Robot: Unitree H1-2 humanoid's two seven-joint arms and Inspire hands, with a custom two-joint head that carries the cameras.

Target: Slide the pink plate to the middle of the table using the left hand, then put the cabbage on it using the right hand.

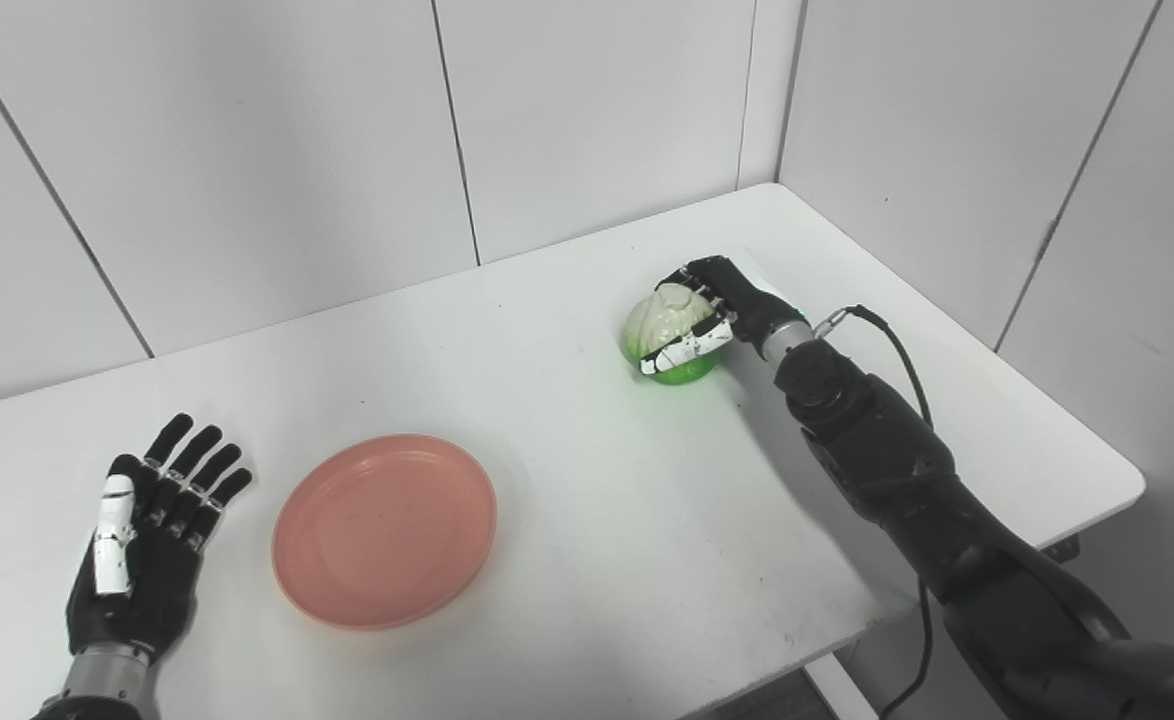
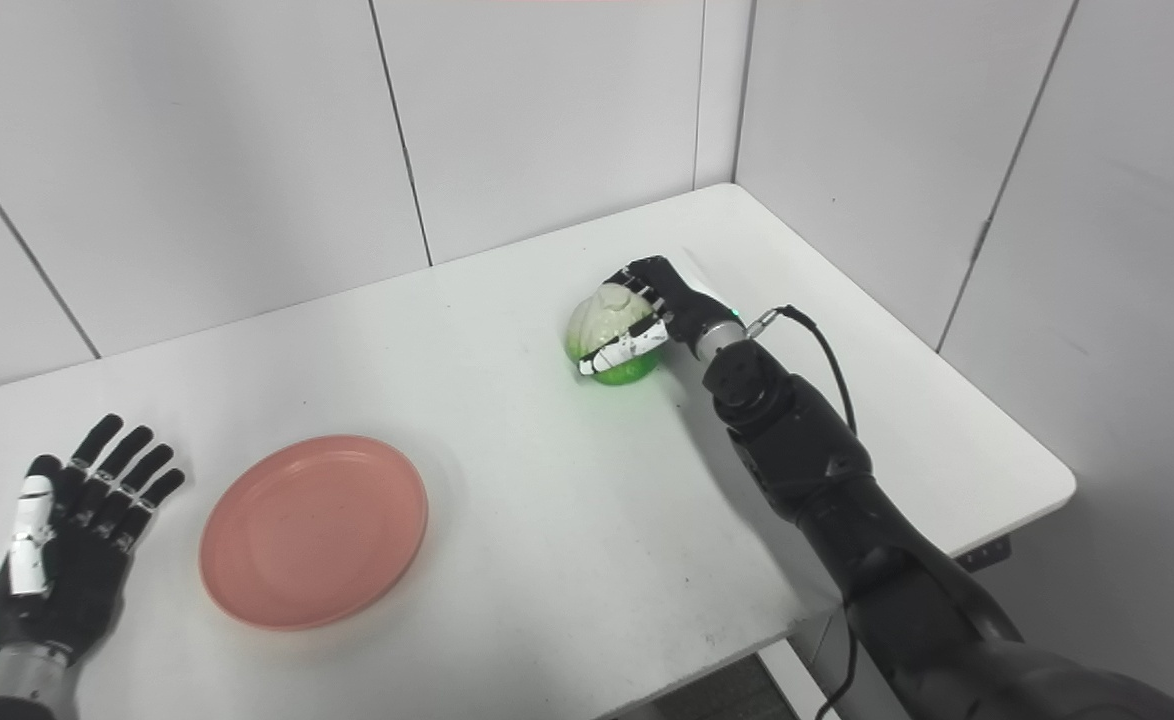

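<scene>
The pink plate (image 1: 384, 528) lies flat on the white table (image 1: 567, 480), left of the middle and near the front edge. My left hand (image 1: 147, 530) rests palm up and open on the table just left of the plate, apart from it. The cabbage (image 1: 665, 335), pale on top and green below, sits on the table at the right rear. My right hand (image 1: 712, 305) is wrapped around it from the right, fingers over its top and thumb across its front. The cabbage is not lifted off the table.
White wall panels (image 1: 597, 120) close in the table's back and right side. The table's right edge (image 1: 1097, 440) and front edge are close to my right arm. A black cable (image 1: 897, 350) loops from my right wrist.
</scene>
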